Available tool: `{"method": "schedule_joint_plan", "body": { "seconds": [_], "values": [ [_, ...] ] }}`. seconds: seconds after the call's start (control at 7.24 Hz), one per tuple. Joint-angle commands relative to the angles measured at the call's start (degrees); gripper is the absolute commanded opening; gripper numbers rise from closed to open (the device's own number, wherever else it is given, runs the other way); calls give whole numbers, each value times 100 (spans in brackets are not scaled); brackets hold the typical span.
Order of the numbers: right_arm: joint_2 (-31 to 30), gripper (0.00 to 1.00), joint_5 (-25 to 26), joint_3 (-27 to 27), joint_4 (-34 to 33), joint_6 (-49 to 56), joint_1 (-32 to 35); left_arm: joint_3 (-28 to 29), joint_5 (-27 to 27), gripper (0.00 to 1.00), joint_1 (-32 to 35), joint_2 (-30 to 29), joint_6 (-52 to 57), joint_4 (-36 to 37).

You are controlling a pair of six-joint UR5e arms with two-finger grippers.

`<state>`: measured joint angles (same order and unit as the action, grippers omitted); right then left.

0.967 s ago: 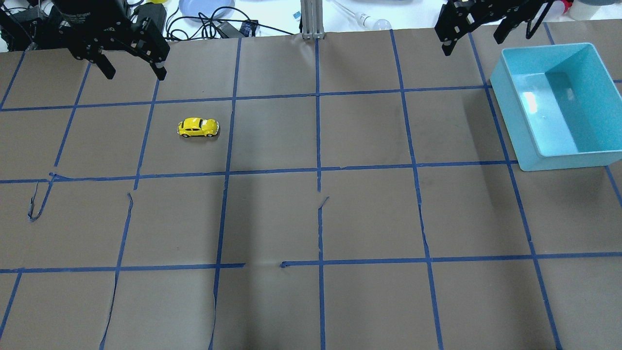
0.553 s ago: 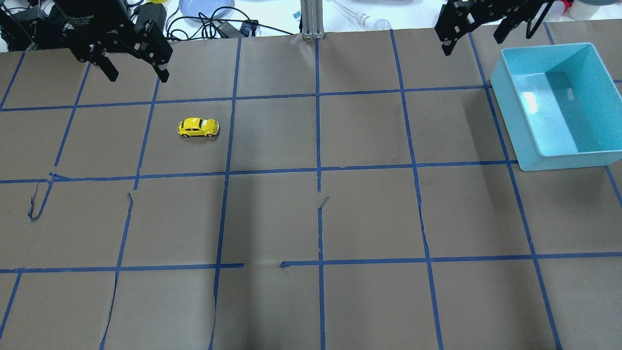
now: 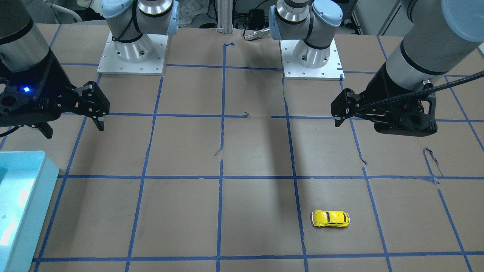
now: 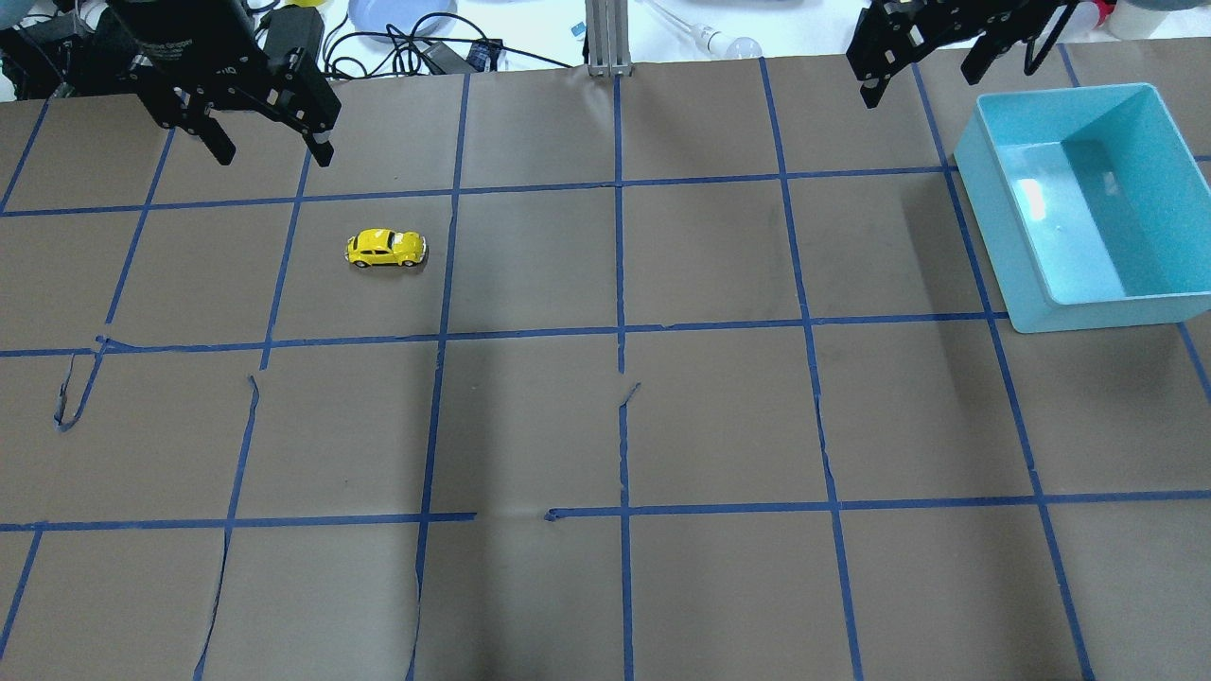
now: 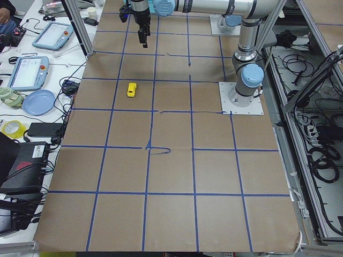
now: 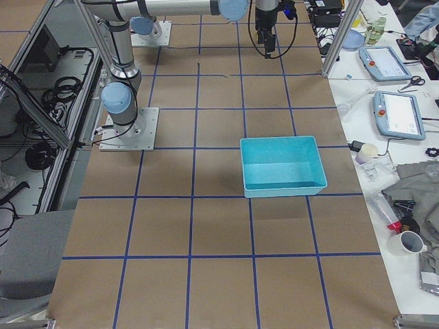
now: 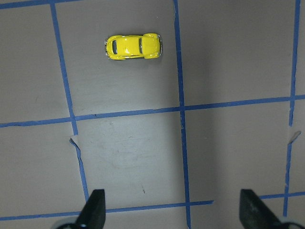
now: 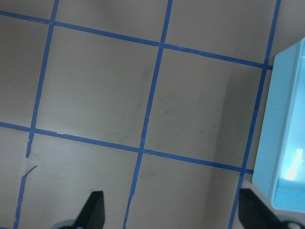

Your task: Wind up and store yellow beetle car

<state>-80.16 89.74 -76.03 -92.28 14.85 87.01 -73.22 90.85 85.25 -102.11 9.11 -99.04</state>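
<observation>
The yellow beetle car (image 4: 386,248) stands on its wheels on the brown paper in the left half of the table, lying sideways across the overhead view. It also shows in the front view (image 3: 330,219) and in the left wrist view (image 7: 133,46). My left gripper (image 4: 274,156) hangs open and empty above the table, beyond the car and a little to its left. The wrist view shows its fingertips (image 7: 96,202) spread wide. My right gripper (image 4: 920,83) is open and empty on the right, beside the turquoise bin (image 4: 1097,317).
The turquoise bin (image 3: 22,196) is empty and sits right of the table's centre. An aluminium post (image 4: 605,38) stands at the middle of the far edge. Cables and a blue plate (image 4: 402,14) lie beyond that edge. Blue tape lines grid the paper, torn in places.
My left gripper has moved slightly down and right in the overhead view, closer to the car. The car, the bin and the right gripper have not moved.
</observation>
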Motion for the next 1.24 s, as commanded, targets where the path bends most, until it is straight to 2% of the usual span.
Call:
{"method": "schedule_joint_plan", "body": {
  "seconds": [0.0, 1.11],
  "values": [
    [0, 100, 0, 0, 0, 0, 0, -44, 38, 100, -26, 7, -6, 25],
    [18, 100, 0, -9, -53, 0, 0, -316, -24, 100, 0, 16, 56, 157]
  ]
}}
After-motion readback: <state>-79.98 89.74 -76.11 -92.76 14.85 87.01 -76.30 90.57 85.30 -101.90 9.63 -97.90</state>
